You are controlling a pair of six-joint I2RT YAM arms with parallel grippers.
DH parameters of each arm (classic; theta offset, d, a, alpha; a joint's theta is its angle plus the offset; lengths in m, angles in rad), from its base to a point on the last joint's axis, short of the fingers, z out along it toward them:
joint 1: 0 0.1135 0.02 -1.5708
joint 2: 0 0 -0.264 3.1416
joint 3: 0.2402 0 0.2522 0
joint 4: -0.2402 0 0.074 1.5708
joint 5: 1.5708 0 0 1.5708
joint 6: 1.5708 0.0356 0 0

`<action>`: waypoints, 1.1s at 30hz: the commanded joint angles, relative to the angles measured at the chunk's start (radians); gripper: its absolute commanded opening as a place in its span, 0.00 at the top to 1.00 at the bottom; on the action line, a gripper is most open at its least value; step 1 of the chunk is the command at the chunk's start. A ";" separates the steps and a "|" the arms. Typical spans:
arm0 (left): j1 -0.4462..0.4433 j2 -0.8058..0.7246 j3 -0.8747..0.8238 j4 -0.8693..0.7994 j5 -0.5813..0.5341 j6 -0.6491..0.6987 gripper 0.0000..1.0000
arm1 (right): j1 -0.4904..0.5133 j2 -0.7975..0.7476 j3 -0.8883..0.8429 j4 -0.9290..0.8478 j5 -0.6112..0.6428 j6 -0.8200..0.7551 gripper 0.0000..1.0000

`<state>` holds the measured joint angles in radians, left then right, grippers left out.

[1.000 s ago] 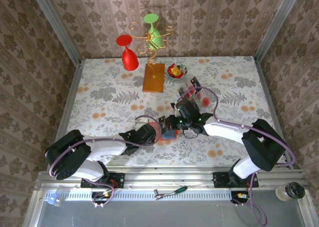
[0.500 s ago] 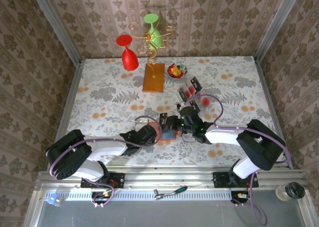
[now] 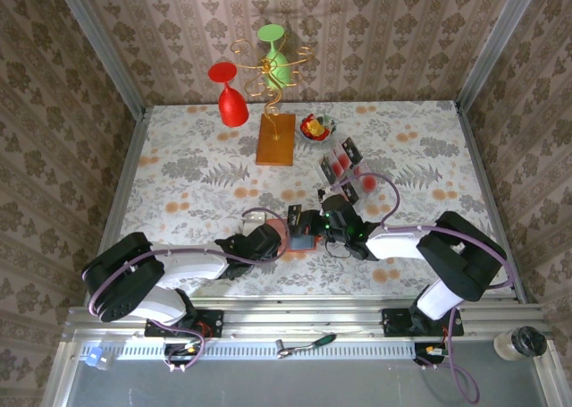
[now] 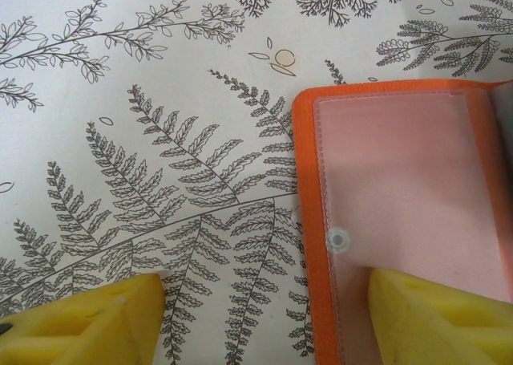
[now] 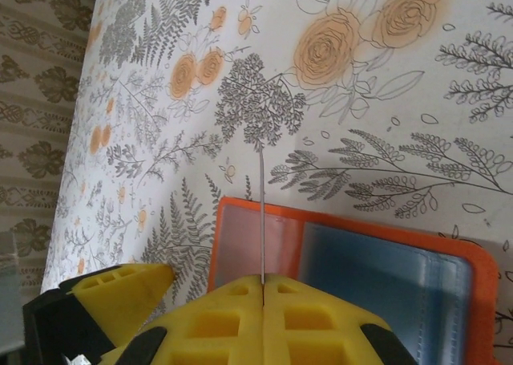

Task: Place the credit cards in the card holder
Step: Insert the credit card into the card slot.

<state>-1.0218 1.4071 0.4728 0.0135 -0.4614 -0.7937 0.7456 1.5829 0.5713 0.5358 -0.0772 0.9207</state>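
Floral table (image 3: 179,183) is carrying the open card holder (image 4: 401,180) near its near edge, the spread left gripper (image 4: 264,317) resting on one flap. The right gripper (image 5: 263,293), back from the credit cards (image 3: 340,163) lying farther off, is pinching one card (image 5: 262,212) edge-on above it for insertion.

What you cannot see well

From above, the small orange-red folding card holder (image 3: 304,242) near the table's front edge is mostly covered by the left gripper (image 3: 271,239) and right gripper (image 3: 302,224). At the left wrist it runs off the right and bottom edges. The thin flat card (image 5: 262,208) pinched by the right gripper shows edge-on, so its face is hidden.
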 commanded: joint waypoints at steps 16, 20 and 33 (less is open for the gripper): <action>-0.012 -0.002 -0.011 -0.061 -0.013 -0.024 0.31 | 0.008 0.057 -0.005 0.042 -0.011 0.004 1.00; -0.012 -0.002 -0.011 -0.059 -0.014 -0.024 0.31 | 0.006 0.065 -0.003 0.039 -0.026 0.004 1.00; -0.012 -0.010 -0.014 -0.061 -0.016 -0.025 0.31 | 0.006 0.080 -0.008 0.038 -0.073 0.004 1.00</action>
<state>-1.0271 1.4071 0.4728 0.0067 -0.4686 -0.7940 0.7471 1.6497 0.5610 0.5770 -0.1387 0.9237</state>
